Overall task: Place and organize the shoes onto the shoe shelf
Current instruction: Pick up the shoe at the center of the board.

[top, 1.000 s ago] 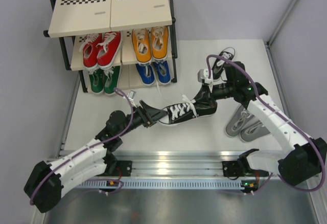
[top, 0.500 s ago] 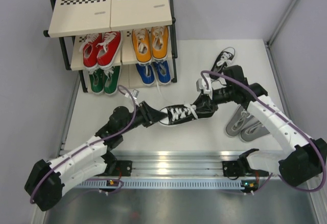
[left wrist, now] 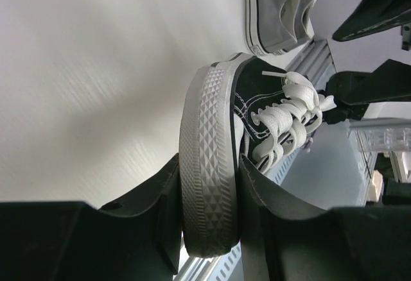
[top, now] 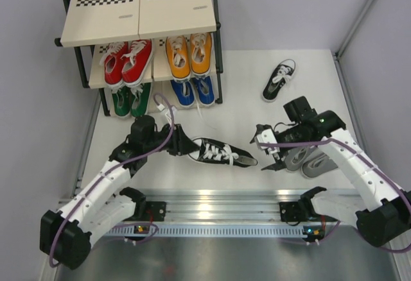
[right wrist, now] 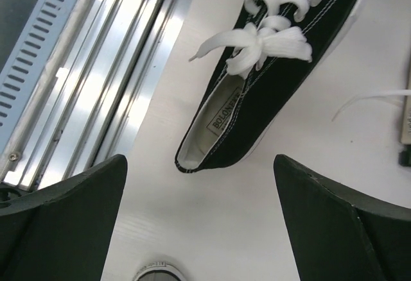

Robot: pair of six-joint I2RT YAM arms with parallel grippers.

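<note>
Black sneaker (top: 221,154) clamped in left gripper (top: 187,146), right gripper (top: 265,147) spread wide

You had twelve shoes in the top view: two red shoes (top: 137,59), two orange shoes (top: 178,56), two green shoes (top: 122,100) and two blue shoes (top: 204,90) at upper left, two grey shoes (top: 299,153) at lower right, two black shoes (top: 221,153) at centre and upper right. You had one shelf (top: 138,11) and two arms: left arm (top: 106,185), right arm (top: 359,165).

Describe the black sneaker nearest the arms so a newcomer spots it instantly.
Start at the shoe shelf at the far left of the table; just in front of it, mid-table, is a black sneaker with white laces. Unlike the other black sneaker lying alone far right, the left gripper clamps its toe.
</note>
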